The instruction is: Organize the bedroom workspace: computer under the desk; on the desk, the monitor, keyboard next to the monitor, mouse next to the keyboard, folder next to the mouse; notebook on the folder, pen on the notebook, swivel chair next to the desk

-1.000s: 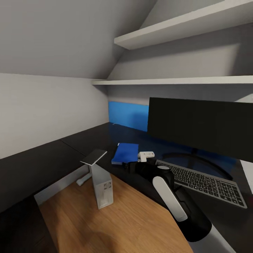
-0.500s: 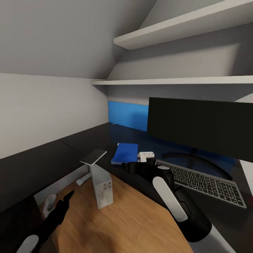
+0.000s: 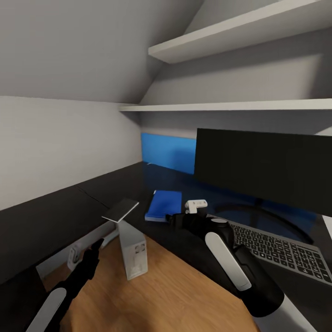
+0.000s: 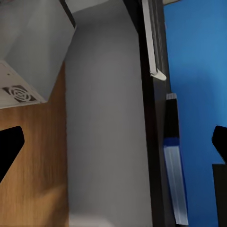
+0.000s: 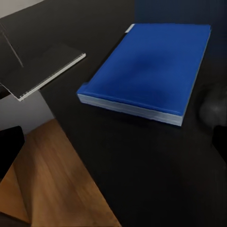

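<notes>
The black monitor (image 3: 265, 166) stands on the dark desk (image 3: 115, 184), with the keyboard (image 3: 281, 251) in front of it. A blue flat folder or book (image 3: 163, 205) (image 5: 146, 71) lies on the desk left of the white camera mount on my right gripper. The grey computer tower (image 3: 133, 249) (image 4: 28, 52) stands on the wood floor by the desk edge, a thin dark notebook-like slab (image 3: 121, 210) (image 5: 47, 66) lying on the desk's edge above it. My right gripper (image 3: 174, 220) (image 5: 113, 142) hovers open just short of the blue item. My left gripper (image 3: 94, 249) (image 4: 113, 142) is open, low beside the tower.
Two white shelves (image 3: 230, 106) hang above the desk under a sloped ceiling. A blue panel (image 3: 168, 151) lines the back of the desk. A small white part of my left gripper's wrist shows by the grey wall. Wood floor (image 3: 175, 295) spreads below the desk corner.
My left arm has risen into view from the lower left toward the tower. The head view has shifted slightly. The right arm holds about the same place.
</notes>
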Robot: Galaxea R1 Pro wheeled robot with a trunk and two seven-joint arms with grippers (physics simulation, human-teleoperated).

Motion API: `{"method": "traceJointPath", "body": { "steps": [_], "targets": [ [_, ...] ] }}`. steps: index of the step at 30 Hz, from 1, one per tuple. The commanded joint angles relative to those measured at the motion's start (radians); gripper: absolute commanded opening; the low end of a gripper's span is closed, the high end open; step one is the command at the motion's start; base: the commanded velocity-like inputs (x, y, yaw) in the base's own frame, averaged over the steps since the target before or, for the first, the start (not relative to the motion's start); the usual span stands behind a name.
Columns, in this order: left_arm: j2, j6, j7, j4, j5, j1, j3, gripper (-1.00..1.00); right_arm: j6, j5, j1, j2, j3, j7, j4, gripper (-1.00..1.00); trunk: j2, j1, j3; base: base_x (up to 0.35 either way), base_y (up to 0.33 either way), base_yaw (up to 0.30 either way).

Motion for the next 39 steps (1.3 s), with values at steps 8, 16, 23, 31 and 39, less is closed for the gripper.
{"method": "traceJointPath", "body": {
  "steps": [8, 16, 23, 31, 39],
  "targets": [
    [-0.005, -0.006, 0.004, 0.007, 0.01, -0.001, 0.0, 1.0, 0.001, -0.009, -0.001, -0.004, 0.006, -0.012, -0.001, 1.0, -0.001, 0.0, -0.001, 0.331, 0.0, 0.0],
    [-0.02, -0.014, 0.007, 0.015, 0.014, -0.048, 0.001, 1.0, 0.001, -0.01, -0.001, -0.003, 0.009, -0.016, -0.001, 1.0, -0.001, 0.0, -0.001, 0.133, 0.0, -0.053],
    [-0.026, -0.059, 0.0, 0.058, 0.027, -0.071, 0.008, 1.0, 0.001, -0.009, -0.001, -0.002, 0.01, -0.019, -0.001, 1.0, -0.001, 0.0, -0.001, 0.006, 0.0, -0.104],
    [-0.025, -0.076, -0.002, 0.06, 0.028, -0.072, 0.021, 1.0, 0.001, -0.01, -0.001, 0.0, 0.014, -0.02, -0.001, 1.0, -0.001, 0.0, -0.001, 0.031, 0.0, -0.009],
    [-0.027, -0.08, 0.0, 0.06, 0.027, -0.072, 0.022, 1.0, 0.001, -0.009, -0.001, 0.0, 0.016, -0.021, -0.001, 1.0, -0.001, 0.0, -0.001, 0.16, 0.0, -0.001]
  ]
}}
